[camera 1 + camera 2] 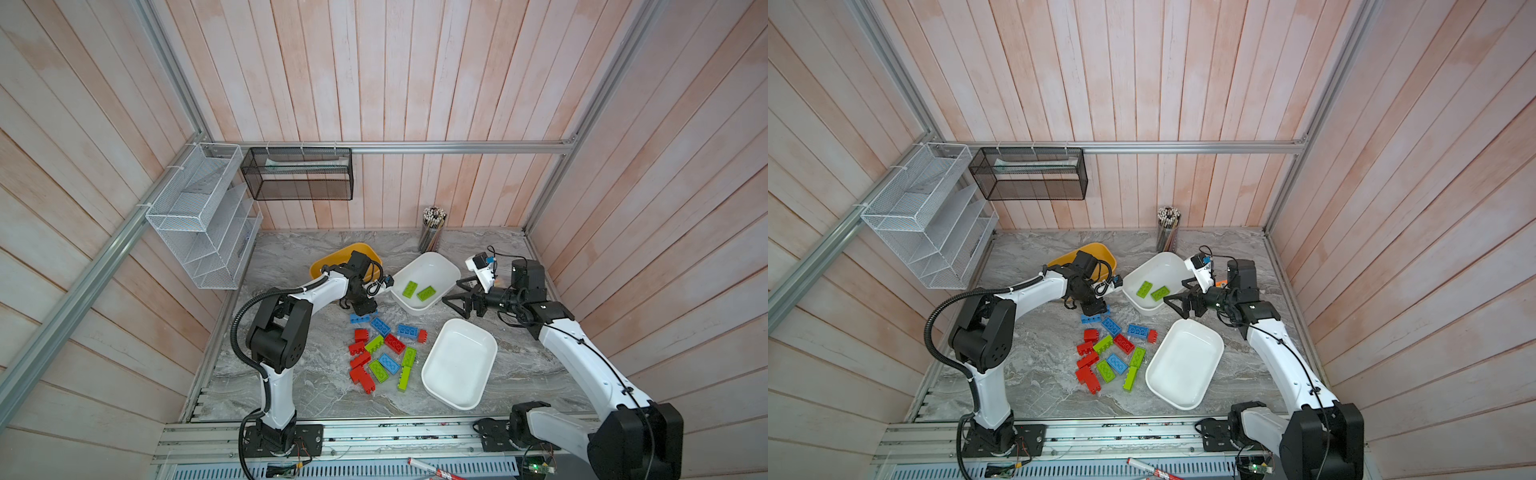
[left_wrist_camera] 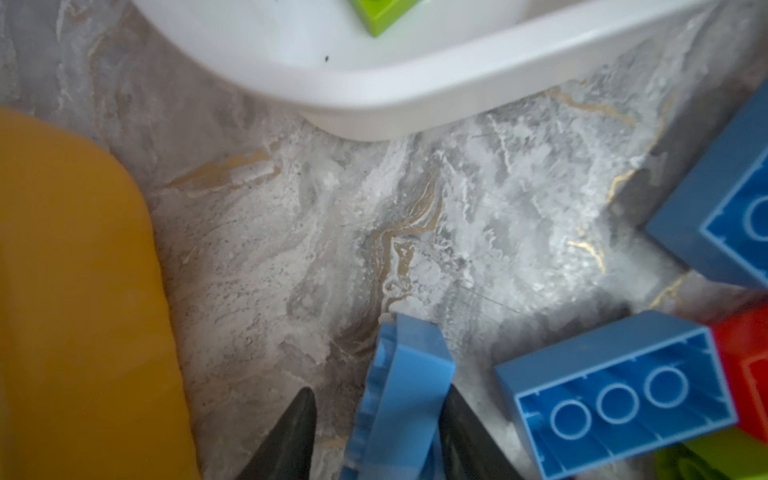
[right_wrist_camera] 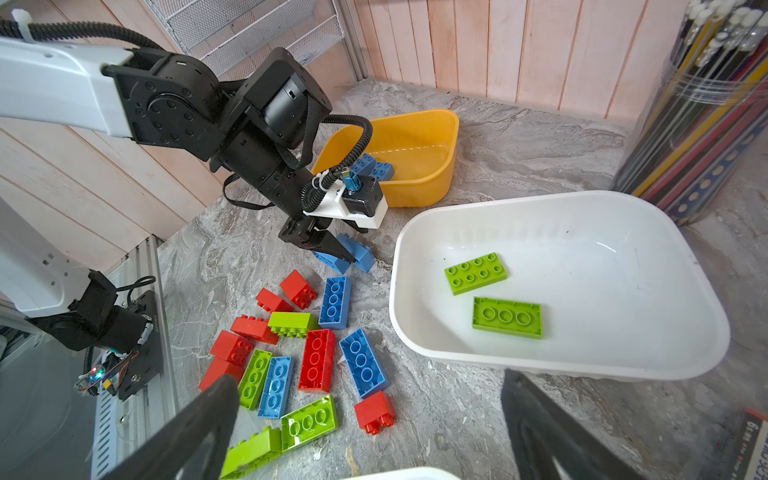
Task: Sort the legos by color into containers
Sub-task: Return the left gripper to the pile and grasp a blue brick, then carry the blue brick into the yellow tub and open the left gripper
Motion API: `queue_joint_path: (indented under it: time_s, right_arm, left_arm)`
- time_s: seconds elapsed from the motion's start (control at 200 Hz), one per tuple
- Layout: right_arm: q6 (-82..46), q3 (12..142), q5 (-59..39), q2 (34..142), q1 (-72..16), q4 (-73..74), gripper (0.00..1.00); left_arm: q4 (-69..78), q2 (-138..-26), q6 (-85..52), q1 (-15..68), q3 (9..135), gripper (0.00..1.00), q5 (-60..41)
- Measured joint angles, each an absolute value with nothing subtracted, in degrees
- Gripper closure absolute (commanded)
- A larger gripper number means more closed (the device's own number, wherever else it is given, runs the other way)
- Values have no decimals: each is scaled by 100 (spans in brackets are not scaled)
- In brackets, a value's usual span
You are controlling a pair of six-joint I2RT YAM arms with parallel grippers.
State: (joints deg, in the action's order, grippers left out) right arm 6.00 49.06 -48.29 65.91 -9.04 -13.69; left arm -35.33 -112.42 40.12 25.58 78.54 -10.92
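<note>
Blue, red and lime green legos (image 1: 382,353) (image 1: 1113,353) (image 3: 291,353) lie loose on the marble table between the arms. My left gripper (image 1: 365,309) (image 1: 1096,308) (image 2: 379,390) (image 3: 340,253) is down at the pile's far end, open round an on-edge blue brick (image 2: 411,374) (image 3: 361,253). One finger touches the brick and the other stands a little off it. The yellow tub (image 1: 328,262) (image 3: 432,187) holds blue bricks (image 3: 374,166). A white tub (image 1: 449,270) (image 3: 623,199) holds two green bricks (image 1: 417,291) (image 3: 476,272). My right gripper (image 1: 451,291) (image 1: 1174,290) (image 3: 368,378) hovers open beside that tub, holding nothing.
An empty white tub (image 1: 457,365) (image 1: 1183,365) sits at the front right of the pile. A pencil cup (image 1: 432,232) (image 3: 706,104) stands by the back wall. A white wire rack (image 1: 199,216) and a black mesh rack (image 1: 297,174) hang on the walls. A red marker (image 1: 428,467) lies on the front rail.
</note>
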Motion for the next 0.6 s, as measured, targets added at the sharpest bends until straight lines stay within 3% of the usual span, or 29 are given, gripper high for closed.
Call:
queue_joint_path:
  time_s: [0.305,0.53,0.595]
  right_arm:
    - [602,4906,-4829,6591,-904,-1374,2]
    - [604,4904,-4829,6591,-904,-1374,2]
    - [604,4904,-4831,6591,-904,-1374,2]
  left_arm:
    - [-3516,-11522,4001,2558,8055,57,-932]
    - [-3701,-11616,3955,2556,8143,78,-937]
    - [-3756,-11620,3922,2556,8189,80,-939]
